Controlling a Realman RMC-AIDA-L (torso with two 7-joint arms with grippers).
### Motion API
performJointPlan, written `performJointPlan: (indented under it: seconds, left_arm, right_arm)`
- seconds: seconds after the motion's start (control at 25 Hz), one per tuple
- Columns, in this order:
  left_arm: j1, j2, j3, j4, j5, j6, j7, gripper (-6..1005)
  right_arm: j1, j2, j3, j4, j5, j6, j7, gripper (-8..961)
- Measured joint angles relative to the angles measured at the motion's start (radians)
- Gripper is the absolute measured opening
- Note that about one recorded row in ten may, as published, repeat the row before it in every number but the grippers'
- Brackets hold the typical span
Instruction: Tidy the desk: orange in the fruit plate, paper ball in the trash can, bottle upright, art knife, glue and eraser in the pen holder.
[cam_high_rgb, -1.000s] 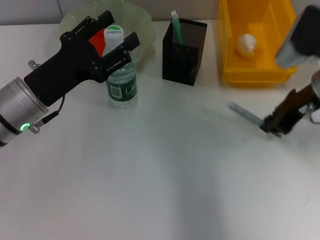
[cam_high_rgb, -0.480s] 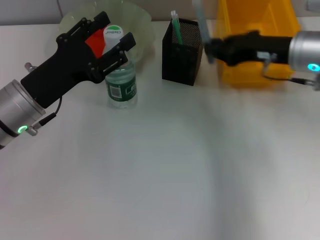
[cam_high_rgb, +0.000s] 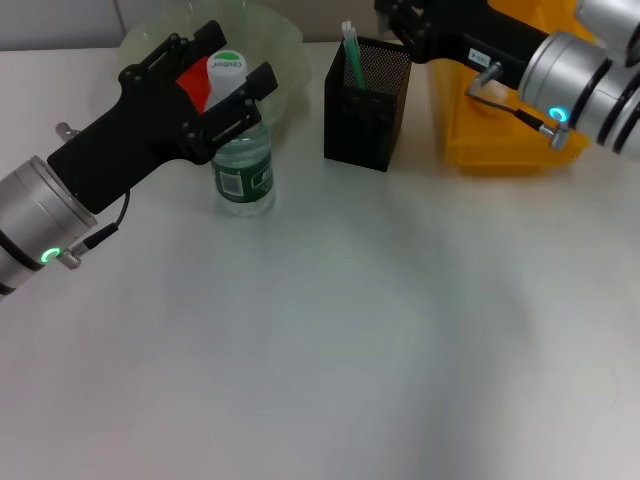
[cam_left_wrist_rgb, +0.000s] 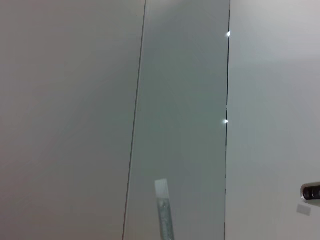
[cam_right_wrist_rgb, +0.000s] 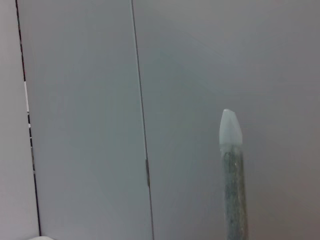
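The bottle stands upright in front of the pale green fruit plate. My left gripper hovers open, one finger on each side of the bottle's cap. The orange shows red between those fingers, in the plate. My right gripper is at the top edge, above the black mesh pen holder. It is shut on the art knife, a slim grey stick with a pale tip. A green-and-white stick stands in the holder. The right arm hides the paper ball. The eraser is out of view.
The yellow trash can sits right of the pen holder, largely covered by my right arm. Both wrist views face a grey panelled wall. A thin pale stick shows in the left wrist view.
My right arm lifted the art knife off the table at the right and swung up and left to above the pen holder. The left arm barely shifted.
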Motion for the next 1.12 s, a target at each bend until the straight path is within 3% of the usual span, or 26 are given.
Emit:
performJointPlan:
  seconds: [0.28,0.8,1.12]
  left_arm:
    - [-0.004,0.0,-0.007,0.0,0.0,-0.003,-0.003,728]
    - [-0.016,0.0,-0.004,0.0,0.0,-0.005,-0.003,727]
    - [-0.019,0.001,-0.004,-0.022,0.0,-0.006,0.005,727]
  right_arm:
    - [0.05,0.002,0.006,0.049,0.016,0.006,-0.117,150]
    - [0.14,0.0,0.001,0.116,0.014,0.087,-0.152,151]
    - [0.151,0.002,0.001,0.175,0.018,0.121,-0.154,150]
